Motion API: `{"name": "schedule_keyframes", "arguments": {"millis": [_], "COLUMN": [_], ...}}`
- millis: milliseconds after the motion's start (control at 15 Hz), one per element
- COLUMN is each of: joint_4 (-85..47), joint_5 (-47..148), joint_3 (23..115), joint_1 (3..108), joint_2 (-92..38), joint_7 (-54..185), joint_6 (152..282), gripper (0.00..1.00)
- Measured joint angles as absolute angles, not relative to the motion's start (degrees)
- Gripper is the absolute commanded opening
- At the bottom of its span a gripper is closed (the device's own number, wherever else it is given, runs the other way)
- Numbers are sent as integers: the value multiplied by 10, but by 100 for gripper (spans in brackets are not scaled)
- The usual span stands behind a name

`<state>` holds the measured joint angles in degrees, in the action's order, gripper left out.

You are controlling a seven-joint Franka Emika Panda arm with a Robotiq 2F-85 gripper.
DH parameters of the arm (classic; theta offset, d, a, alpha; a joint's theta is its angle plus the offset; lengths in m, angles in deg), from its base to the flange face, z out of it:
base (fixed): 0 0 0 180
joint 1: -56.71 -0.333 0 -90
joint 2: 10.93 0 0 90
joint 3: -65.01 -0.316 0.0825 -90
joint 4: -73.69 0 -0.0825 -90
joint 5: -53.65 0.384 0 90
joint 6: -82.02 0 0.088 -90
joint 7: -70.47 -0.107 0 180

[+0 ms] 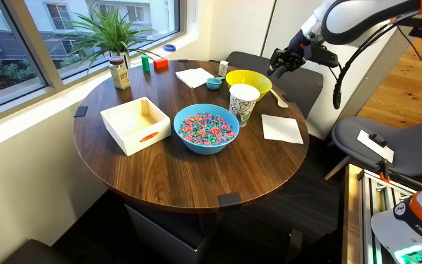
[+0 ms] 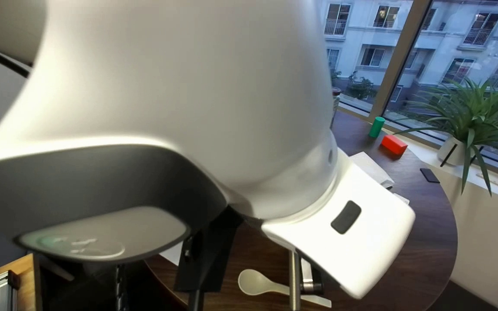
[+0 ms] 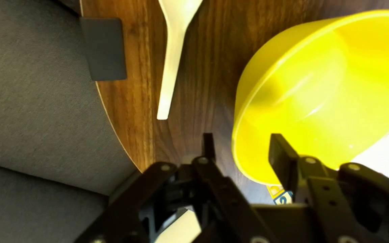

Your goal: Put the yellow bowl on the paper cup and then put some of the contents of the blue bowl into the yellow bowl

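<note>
The yellow bowl (image 1: pixel 262 83) stands on the far right part of the round table. Just in front of it, the patterned white paper cup (image 1: pixel 242 105) stands upright and hides some of its side. Left of the cup sits the blue bowl (image 1: pixel 205 149), with its contents (image 1: pixel 206 129), a heap of tiny multicoloured pieces. My gripper (image 1: pixel 275 69) hangs to the right of the yellow bowl, with a gap between them. In the wrist view, the jaws of my gripper (image 3: pixel 242 138) stand apart with nothing held; the rim of the yellow bowl (image 3: pixel 333 84) appears beyond them.
A pale spoon (image 1: pixel 280 99) lies beside the yellow bowl. A teal scoop (image 1: pixel 214 84), small white box (image 1: pixel 223 68) and napkins (image 1: pixel 195 77) are behind. The wooden tray (image 1: pixel 145 137) is left of the blue bowl. The arm (image 2: pixel 188 86) blocks much of an exterior view.
</note>
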<state>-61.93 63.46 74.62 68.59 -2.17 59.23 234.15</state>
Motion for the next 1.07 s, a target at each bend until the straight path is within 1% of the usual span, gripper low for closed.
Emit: {"name": "schedule_keyframes", "arguments": {"millis": [133,200,800,867,933,1067], "joint_4": [-626,-629,-626,-624,-622,-616], "joint_5": [638,644,719,726,733,743], "joint_3": [749,750,750,750,750,750], "joint_1": [685,683,662,662,662,662], "joint_2": [-26,-30,-73,-78,-84,-94], "joint_7": [610,618,662,667,672,679], "joint_6": [2351,2359,2416,2417,2417,2417], "gripper": [94,99,100,83,73,58]}}
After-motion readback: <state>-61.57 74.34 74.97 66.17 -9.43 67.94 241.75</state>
